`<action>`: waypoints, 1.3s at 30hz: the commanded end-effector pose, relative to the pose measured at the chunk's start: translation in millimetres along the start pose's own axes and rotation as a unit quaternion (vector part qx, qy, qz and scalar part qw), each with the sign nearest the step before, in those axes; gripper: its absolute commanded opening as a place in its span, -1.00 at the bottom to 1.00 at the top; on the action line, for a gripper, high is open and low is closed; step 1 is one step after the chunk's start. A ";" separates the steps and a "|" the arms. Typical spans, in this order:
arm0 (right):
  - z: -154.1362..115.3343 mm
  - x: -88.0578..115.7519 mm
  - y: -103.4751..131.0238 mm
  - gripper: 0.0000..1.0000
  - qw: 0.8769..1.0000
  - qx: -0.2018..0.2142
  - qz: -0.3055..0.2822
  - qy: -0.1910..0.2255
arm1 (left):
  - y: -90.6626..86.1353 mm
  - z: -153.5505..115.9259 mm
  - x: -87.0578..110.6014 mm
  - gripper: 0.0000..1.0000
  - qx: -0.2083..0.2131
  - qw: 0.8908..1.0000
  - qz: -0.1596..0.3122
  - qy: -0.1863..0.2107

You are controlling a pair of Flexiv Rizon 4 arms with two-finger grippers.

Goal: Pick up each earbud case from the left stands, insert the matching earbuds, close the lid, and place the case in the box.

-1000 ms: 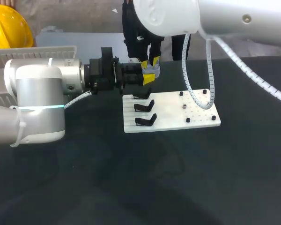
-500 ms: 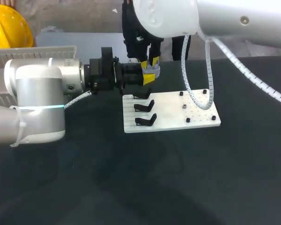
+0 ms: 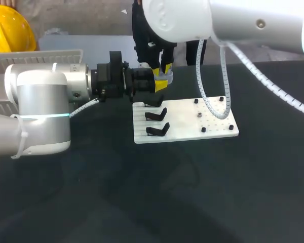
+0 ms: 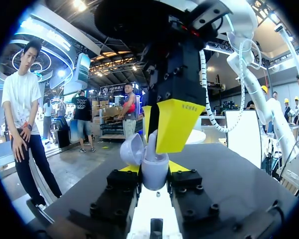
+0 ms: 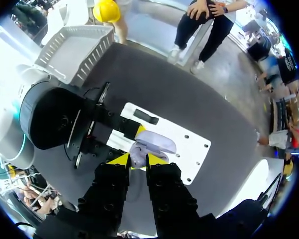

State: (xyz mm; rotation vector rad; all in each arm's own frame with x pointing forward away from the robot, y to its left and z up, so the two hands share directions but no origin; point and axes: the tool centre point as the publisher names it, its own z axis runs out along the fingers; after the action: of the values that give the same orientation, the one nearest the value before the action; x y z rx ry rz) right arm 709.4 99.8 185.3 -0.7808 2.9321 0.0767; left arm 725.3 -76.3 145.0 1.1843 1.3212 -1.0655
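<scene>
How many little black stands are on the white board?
3. One stand sits at the white board's near edge, one behind it, and one farthest back, just under the left gripper. More may be hidden there.

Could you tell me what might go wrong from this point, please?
1. The right gripper sits directly above the open earbud case, which the left gripper holds over the white board. An off-centre push could tilt the case or slip it out of that hold.
2. The raised lid stands close beside the right gripper, so a sideways move might catch and strain it.
</scene>
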 end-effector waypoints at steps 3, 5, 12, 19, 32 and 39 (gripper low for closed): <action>4.2 -4.9 -0.8 -1.00 1.000 0.005 -0.010 0.010 | -1.4 0.4 0.1 -1.00 -0.003 1.000 0.002 -0.002; 4.6 -4.7 -1.0 -1.00 1.000 0.008 -0.013 0.011 | -1.4 0.4 0.1 -1.00 -0.003 1.000 0.002 -0.002; 8.8 -4.1 0.4 -1.00 1.000 0.011 -0.017 0.019 | -1.4 0.4 0.1 -1.00 -0.003 1.000 0.002 -0.002; 8.6 -3.6 1.6 -0.74 1.000 0.008 -0.015 0.021 | -1.4 0.4 0.1 -1.00 -0.003 1.000 0.002 -0.002; 0.4 0.3 3.4 -0.25 1.000 0.008 -0.010 0.011 | -1.4 0.4 0.1 -1.00 -0.003 1.000 0.002 -0.002; 2.7 1.7 3.8 -0.25 1.000 0.008 -0.007 0.015 | -1.4 0.4 0.1 -1.00 -0.003 1.000 0.002 -0.002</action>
State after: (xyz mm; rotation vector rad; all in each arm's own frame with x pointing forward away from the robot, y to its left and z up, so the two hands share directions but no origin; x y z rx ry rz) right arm 707.5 104.0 183.8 -0.8099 2.9542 0.0404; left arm 725.3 -76.7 144.9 1.1838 1.3193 -1.0655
